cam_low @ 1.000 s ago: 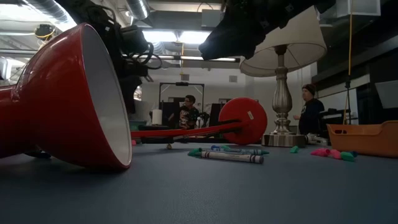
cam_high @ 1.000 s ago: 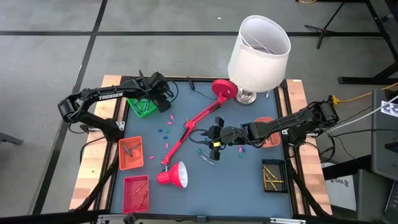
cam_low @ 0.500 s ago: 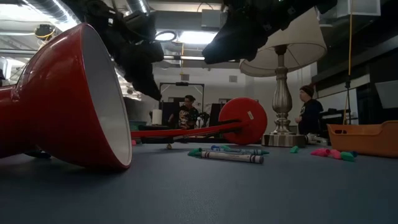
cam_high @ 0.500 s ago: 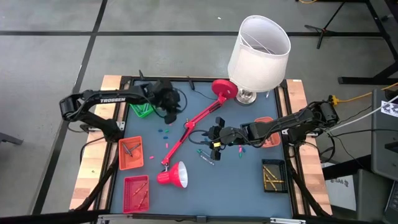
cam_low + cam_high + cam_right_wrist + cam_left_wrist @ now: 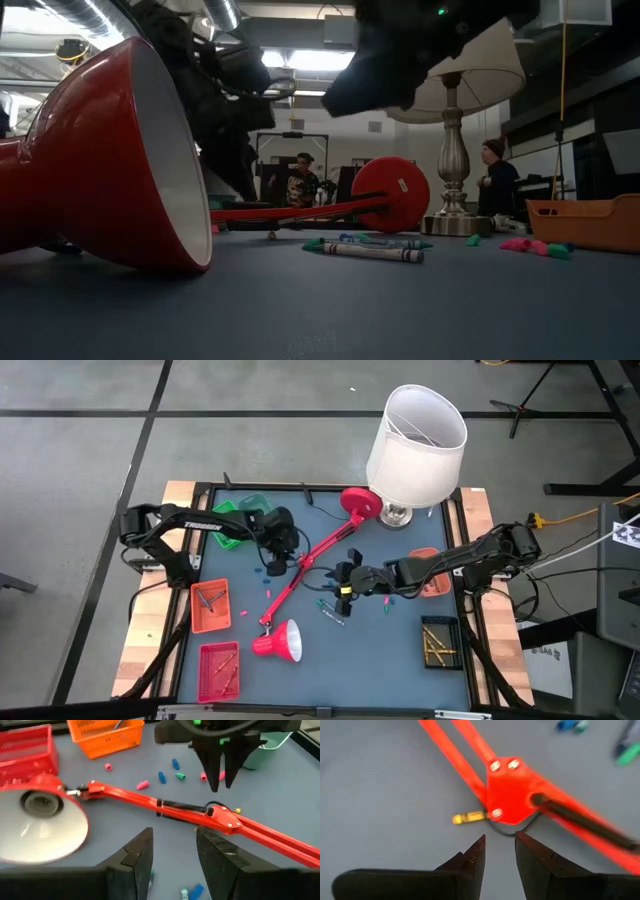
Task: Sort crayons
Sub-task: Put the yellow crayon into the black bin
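Crayons lie loose on the blue-grey mat: short bits (image 5: pixel 265 570) by the red lamp arm's joint (image 5: pixel 300 565), longer ones (image 5: pixel 328 607) at the middle, pink ones (image 5: pixel 387 600) to their right. A yellow crayon (image 5: pixel 469 817) lies flat against the joint (image 5: pixel 510 790). My left gripper (image 5: pixel 500 854) hangs above that joint, fingers pointing steeply down, open and holding nothing; the right wrist view shows it as well (image 5: pixel 223 776). My right gripper (image 5: pixel 175 851) hovers open and empty over the mat's middle (image 5: pixel 343 586).
The red desk lamp lies across the mat, its shade (image 5: pixel 282 642) near the front and its base (image 5: pixel 358 502) at the back. A white-shaded table lamp (image 5: pixel 415 440) stands far right. Bins: green (image 5: pixel 235 525), orange (image 5: pixel 210 605), red (image 5: pixel 218 670), orange (image 5: pixel 428 572), black (image 5: pixel 438 642).
My left gripper has swung from over the green bin toward the table's right and near side. It has sunk and tipped further downward, and it now hangs over the lamp arm's joint. The crayons and the lamp have stayed put.
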You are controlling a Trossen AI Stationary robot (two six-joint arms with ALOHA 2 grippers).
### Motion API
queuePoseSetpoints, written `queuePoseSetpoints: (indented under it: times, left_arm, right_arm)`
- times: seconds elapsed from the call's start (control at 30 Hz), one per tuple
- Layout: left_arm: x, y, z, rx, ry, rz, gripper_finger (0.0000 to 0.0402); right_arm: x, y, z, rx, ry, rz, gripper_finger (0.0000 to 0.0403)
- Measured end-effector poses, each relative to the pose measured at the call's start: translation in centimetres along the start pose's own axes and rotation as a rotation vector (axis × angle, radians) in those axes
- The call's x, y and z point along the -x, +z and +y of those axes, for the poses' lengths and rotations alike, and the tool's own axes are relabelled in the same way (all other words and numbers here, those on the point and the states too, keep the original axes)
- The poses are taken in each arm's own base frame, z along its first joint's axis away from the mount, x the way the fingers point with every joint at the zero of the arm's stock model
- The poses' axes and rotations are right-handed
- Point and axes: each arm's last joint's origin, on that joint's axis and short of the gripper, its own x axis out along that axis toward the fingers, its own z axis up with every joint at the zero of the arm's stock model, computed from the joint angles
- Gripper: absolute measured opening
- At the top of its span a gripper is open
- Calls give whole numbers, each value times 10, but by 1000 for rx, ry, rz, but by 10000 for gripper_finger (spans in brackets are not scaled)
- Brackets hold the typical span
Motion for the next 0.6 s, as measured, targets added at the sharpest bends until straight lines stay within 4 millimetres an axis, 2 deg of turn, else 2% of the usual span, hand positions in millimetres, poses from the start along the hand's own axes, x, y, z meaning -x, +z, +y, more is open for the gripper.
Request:
queuePoseSetpoints:
  times: [0.13,0.33,0.6]
  left_arm:
    - [-7,-1,3,-27,60,23,86]
    - [-20,-4,7,-20,61,37,86]
    - [-34,-6,9,-15,67,47,85]
  right_arm:
    - [-13,-10,1,3,-21,35,150]
    - [-29,-24,3,18,-33,78,150]
    - [-34,-27,3,21,-54,80,150]
